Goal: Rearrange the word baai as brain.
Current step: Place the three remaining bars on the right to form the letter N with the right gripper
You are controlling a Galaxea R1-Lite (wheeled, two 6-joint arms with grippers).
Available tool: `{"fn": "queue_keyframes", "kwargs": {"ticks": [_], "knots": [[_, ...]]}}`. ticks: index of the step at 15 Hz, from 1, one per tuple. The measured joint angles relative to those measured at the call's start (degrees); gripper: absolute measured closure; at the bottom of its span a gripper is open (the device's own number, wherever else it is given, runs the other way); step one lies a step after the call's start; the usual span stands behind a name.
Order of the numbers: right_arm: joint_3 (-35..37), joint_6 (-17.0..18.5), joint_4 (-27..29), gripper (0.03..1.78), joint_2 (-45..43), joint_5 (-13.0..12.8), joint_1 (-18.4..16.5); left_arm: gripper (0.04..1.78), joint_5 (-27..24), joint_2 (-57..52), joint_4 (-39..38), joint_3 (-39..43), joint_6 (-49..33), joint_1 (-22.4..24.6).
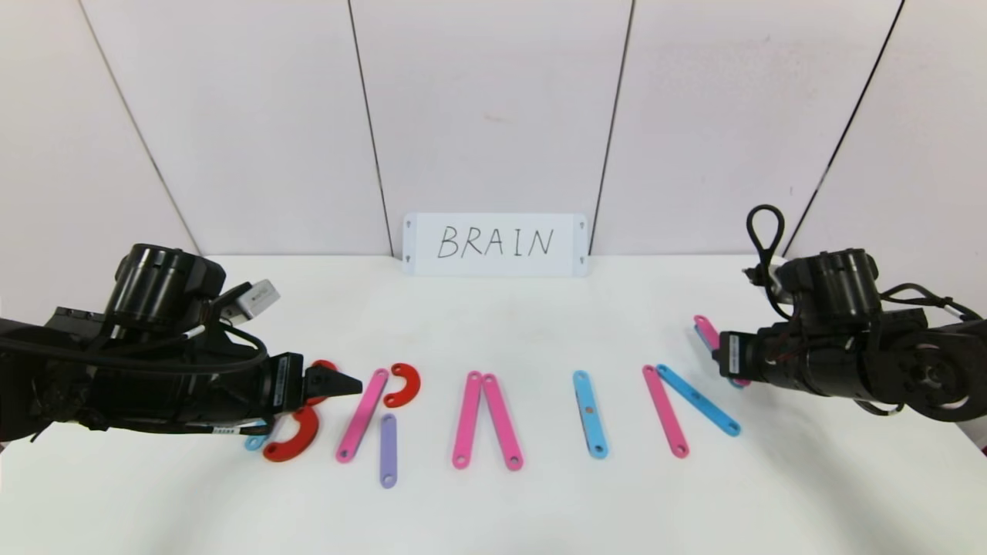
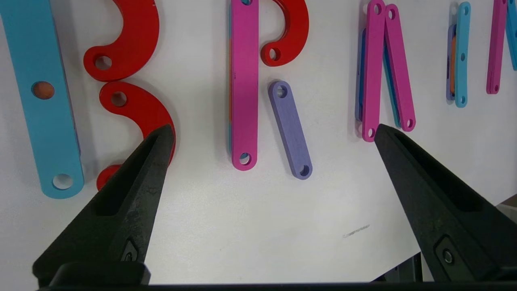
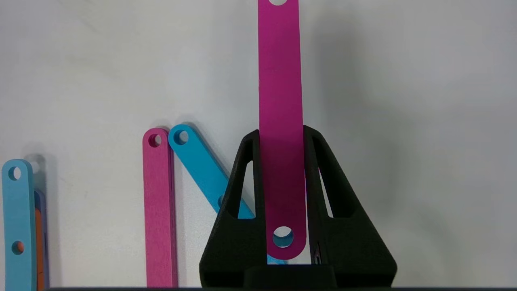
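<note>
Between the clenched jaws of the right gripper (image 3: 282, 194) a pink bar (image 3: 280, 121) is held by its near end, its free length pointing away over the white surface (image 1: 540, 509). In the head view this gripper hangs at the far right of the row, just beyond the unfinished N, which so far has a pink upright (image 1: 665, 412) and a blue diagonal (image 1: 698, 400) meeting at their top ends. Judged from the layout, the step in hand is the closing stroke of the N; the next move calls for lowering the held bar parallel to the pink upright, with its foot near the lower end of the diagonal, and then releasing it.

Farther left, the remaining letters lie on the surface: a blue I (image 1: 590, 414); two pink bars (image 1: 486, 418) joined at the top as an A, with no crossbar visible; and an R made of a pink bar (image 1: 362, 415), a red arc (image 1: 404, 385) and a purple bar (image 1: 388, 450). The B, a blue bar (image 2: 42, 97) with two red arcs (image 2: 129, 76), lies partly under the left arm in the head view. The left gripper (image 2: 274, 133) hovers over the B and R with its jaws released and spread wide, holding nothing.

A card (image 1: 495, 244) reading BRAIN stands at the back.
</note>
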Motion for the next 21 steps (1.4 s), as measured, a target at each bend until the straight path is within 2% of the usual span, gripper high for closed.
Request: {"fn": "queue_keyframes", "kwargs": {"ticks": [3, 7, 11, 21], "knots": [[2.18, -0.55, -4.30, 1.51, 0.99, -0.06, 0.00, 0.08, 0.00, 0.00, -0.09, 0.00, -0.02, 0.00], [3.19, -0.77, -4.80, 1.51, 3.00, -0.30, 0.28, 0.08, 0.02, 0.00, -0.09, 0.00, 0.00, 0.00], [4.55, -1.35, -9.26, 1.51, 5.07, -0.46, 0.88, 0.08, 0.00, -0.02, -0.05, 0.00, 0.00, 0.05], [8.16, -1.60, -10.40, 1.51, 4.66, -0.66, 1.46, 0.08, -0.02, -0.02, 0.06, 0.06, 0.00, 0.00]]}}
